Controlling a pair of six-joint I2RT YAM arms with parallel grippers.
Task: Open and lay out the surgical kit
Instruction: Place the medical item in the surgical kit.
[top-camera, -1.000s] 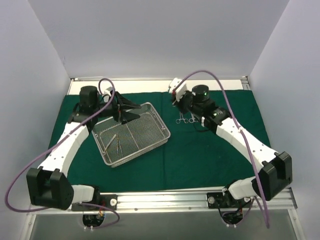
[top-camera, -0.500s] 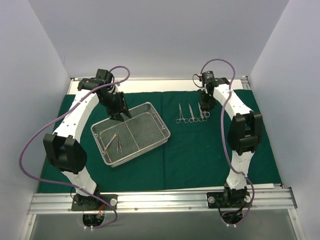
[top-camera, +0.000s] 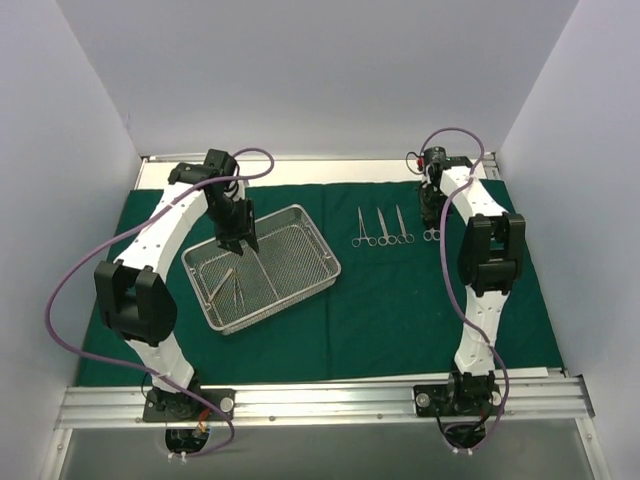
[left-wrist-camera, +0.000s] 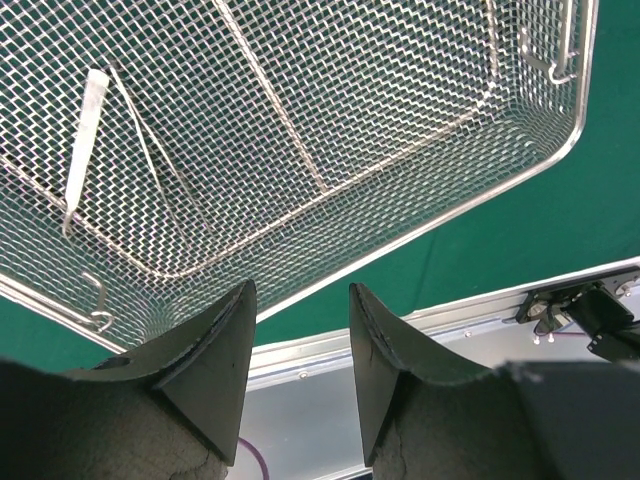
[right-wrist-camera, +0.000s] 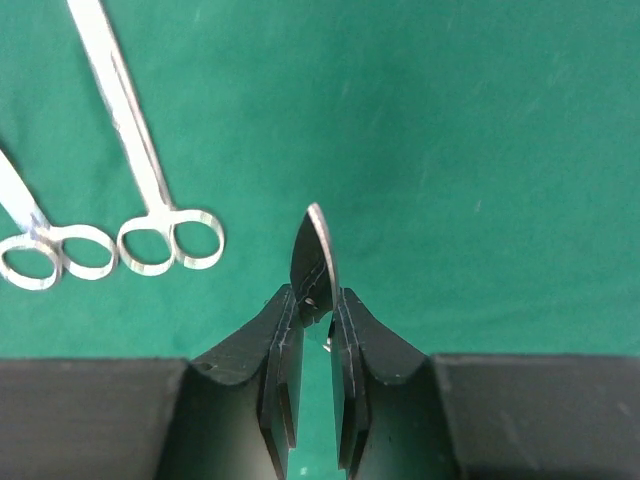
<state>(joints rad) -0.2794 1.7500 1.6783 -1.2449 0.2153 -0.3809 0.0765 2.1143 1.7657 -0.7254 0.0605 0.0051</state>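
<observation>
Our left arm (top-camera: 170, 215) arches over the mesh tray (top-camera: 290, 265), left gripper (top-camera: 240, 245) parted and empty above it; our right arm (top-camera: 480, 300) stands folded upright, right gripper (right-wrist-camera: 315, 295) pinching a steel instrument (right-wrist-camera: 316, 240) over the green cloth (top-camera: 400, 310)

A dark green cloth (top-camera: 400, 300) covers the table. On its left part sits a rectangular silver wire-mesh tray (top-camera: 320, 238), turned a bit sideways. Two thin steel tools (top-camera: 224, 282) lie in the tray's left half. Right of the tray, near the back, three slim steel scissor-handled instruments (top-camera: 381, 228) lie side by side on the cloth. Just right of them, a fourth steel instrument (right-wrist-camera: 316, 245) is pinched in the right gripper (right-wrist-camera: 313, 296).
</observation>
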